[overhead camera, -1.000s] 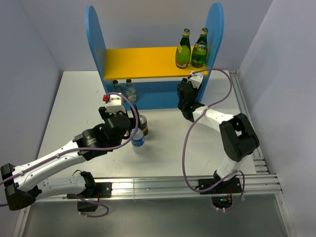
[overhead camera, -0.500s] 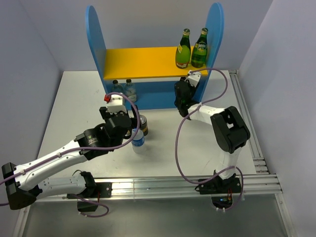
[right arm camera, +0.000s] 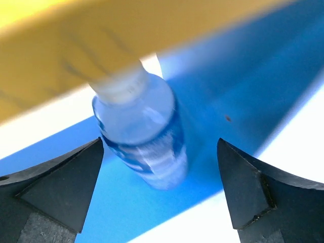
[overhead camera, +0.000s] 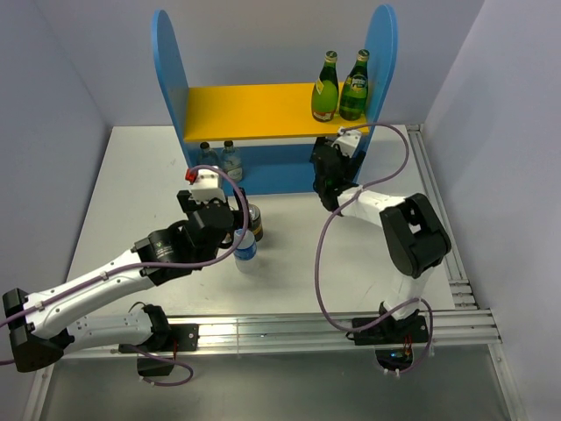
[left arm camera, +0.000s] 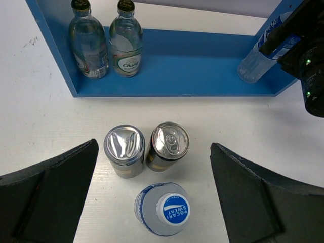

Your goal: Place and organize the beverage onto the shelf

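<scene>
Top external view showed the shelf (overhead camera: 169, 61) at the far side of the table (overhead camera: 131, 184), with two green glass bottles (overhead camera: 325, 86) standing side by side at the right end of its yellow upper board (overhead camera: 250, 111). Two clear glass bottles (overhead camera: 219, 158) stood at the left end of the lower tier. The left gripper (overhead camera: 238, 226) hung over a small group of drinks on the table in front of the shelf. The right gripper (overhead camera: 324, 162) reached in under the right end of the yellow board.

Left wrist view looked down at a slant. Its fingers (left arm camera: 48, 192) were spread wide and held nothing. Between them on the table stood two cans (left arm camera: 124, 149), touching side by side. A Pocari Sweat bottle (left arm camera: 163, 208) with a blue cap stood just in front of the cans. Beyond them, a water bottle (left arm camera: 255, 61) with a blue label sat at the right end of the blue base (left arm camera: 192, 66), partly hidden by the right gripper.

Right wrist view was blurred. The water bottle rested on the blue base beneath the yellow board. The gripper's fingers (right arm camera: 50, 187) stood apart on either side of the bottle, with a clear gap only on the right, so they gripped nothing.
</scene>
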You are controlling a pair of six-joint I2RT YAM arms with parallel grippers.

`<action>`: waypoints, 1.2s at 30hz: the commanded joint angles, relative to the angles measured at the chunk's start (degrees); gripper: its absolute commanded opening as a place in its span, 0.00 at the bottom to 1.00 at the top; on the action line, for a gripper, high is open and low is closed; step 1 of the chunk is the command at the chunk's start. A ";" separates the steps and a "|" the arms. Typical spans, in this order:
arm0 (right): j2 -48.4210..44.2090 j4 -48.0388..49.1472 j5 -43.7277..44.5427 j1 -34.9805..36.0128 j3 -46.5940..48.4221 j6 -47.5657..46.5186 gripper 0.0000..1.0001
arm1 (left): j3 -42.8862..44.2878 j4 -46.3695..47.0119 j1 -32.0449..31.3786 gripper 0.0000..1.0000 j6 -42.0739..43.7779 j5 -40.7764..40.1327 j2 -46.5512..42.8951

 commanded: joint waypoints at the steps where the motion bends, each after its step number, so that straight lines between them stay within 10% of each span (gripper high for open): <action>1: -8.17 2.83 2.28 0.15 -2.62 2.78 1.00 | -0.01 1.30 -0.62 0.99 0.42 -1.69 -1.37; 17: -31.83 -14.58 8.79 29.56 -19.42 12.80 1.00 | -0.01 0.95 -1.06 0.99 0.16 -2.57 -2.60; 24: -25.87 -17.30 10.28 51.20 -15.47 13.85 1.00 | -0.01 0.60 -1.06 0.99 -0.19 -3.18 -2.86; 36: -14.70 -14.85 8.52 55.61 -8.79 14.83 1.00 | -0.19 0.25 -1.23 0.99 -0.46 -3.00 -3.92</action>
